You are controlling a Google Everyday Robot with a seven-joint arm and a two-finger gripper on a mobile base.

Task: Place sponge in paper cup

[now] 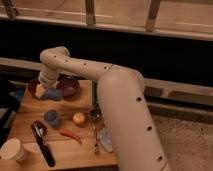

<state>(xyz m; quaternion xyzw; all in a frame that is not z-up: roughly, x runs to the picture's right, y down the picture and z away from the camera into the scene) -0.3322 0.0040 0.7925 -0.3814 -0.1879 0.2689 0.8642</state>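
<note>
One gripper [46, 91], jaws closed, hangs over the small blue-grey soft sponge [52, 93] and dark red-purple bowls [69, 86]; cream-white paper cup [13, 149] at the table's front-left edge.

Place: looks like a robot test space set up as a small kitchen corner, not a lived-in home
Bench [30, 107]: small wooden top, dressed with kitchen odds and ends
Tableware: dark red-purple bowls [67, 86] at the back, cream paper cup [12, 148] at the front left corner
Food props: small apple-like fruit [79, 118] and a red chilli [70, 134], laid out loose
Utensil: black-handled tool [42, 142] lying flat
Surroundings: dark wall panel behind, metal railing posts [90, 12] above, speckled floor [187, 145] to the right
End effector [46, 90]: closed, over the bowls, on a large cream arm [120, 105]
</note>
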